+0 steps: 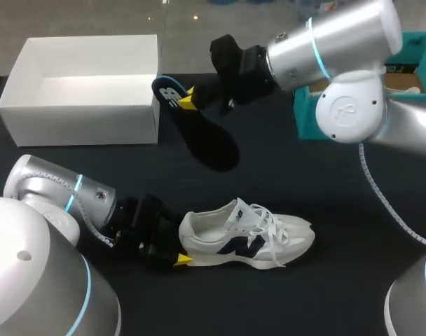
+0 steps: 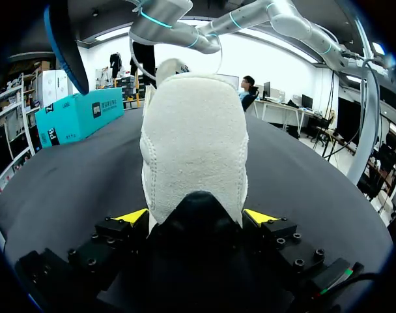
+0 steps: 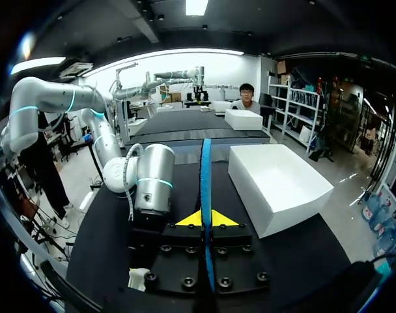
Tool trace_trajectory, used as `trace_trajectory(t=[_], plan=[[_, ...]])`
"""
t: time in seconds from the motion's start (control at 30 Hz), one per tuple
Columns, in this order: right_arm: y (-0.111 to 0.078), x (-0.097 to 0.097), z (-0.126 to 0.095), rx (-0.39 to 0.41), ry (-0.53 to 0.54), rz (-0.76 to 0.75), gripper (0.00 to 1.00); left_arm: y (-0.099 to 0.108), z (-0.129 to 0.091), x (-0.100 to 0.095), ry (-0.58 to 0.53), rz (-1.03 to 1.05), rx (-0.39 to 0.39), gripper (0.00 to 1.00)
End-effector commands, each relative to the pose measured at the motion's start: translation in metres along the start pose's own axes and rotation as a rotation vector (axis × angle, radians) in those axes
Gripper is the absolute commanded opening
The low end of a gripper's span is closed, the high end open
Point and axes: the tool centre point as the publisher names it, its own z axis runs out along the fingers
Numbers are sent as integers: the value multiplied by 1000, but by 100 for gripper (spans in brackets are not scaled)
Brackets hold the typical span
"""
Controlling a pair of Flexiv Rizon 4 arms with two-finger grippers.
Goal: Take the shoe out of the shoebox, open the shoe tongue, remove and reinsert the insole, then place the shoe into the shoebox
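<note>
The shoe (image 1: 248,241) lies on its sole on the dark counter (image 1: 325,203), out of the shoebox (image 1: 87,84), with its toe toward my right side. The left fingers (image 1: 183,260) are clenched on its heel. The left wrist view shows a yellow tip pressed against each flank of the heel cup. I judge that hold is meant to pin the shoe, so it cannot slide or roll while something is worked in through its opening. The insole (image 1: 199,136) is out of the shoe and in the air, between the shoebox and the shoe and touching neither. The right fingers (image 1: 187,99), reaching in from the right, grasp it near one end. The right wrist view shows it edge-on, a thin blue line squeezed between the two yellow tips, while its free end slants down toward the counter. Holding it by one end leaves the long front part free, which probably suits feeding that end into the shoe first. By that reading the removal is done and the reinsertion is the step in hand. How far the tongue is pulled open cannot be told from here. The shoebox stands open at the far left of the counter, well apart from the shoe, where it can take the shoe at the last step. A teal box (image 1: 307,119) sits at the far right beneath the right arm and plays no part.
</note>
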Motion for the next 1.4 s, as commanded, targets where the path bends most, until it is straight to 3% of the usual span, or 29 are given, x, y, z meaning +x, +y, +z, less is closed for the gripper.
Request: trace_trajectory(t=[0.03,0.87,1.27,1.4], plan=[[2,8,-13,15,-28,-6,0,6,6,1,-1,0,-3,0],[2,8,-13,15,-28,-6,0,6,6,1,-1,0,-3,0],[32,21,-35,-206,-70,201,0,6,6,1,-1,0,-3,0],[36,28,-40,-229,-73,260,0,6,6,1,-1,0,-3,0]])
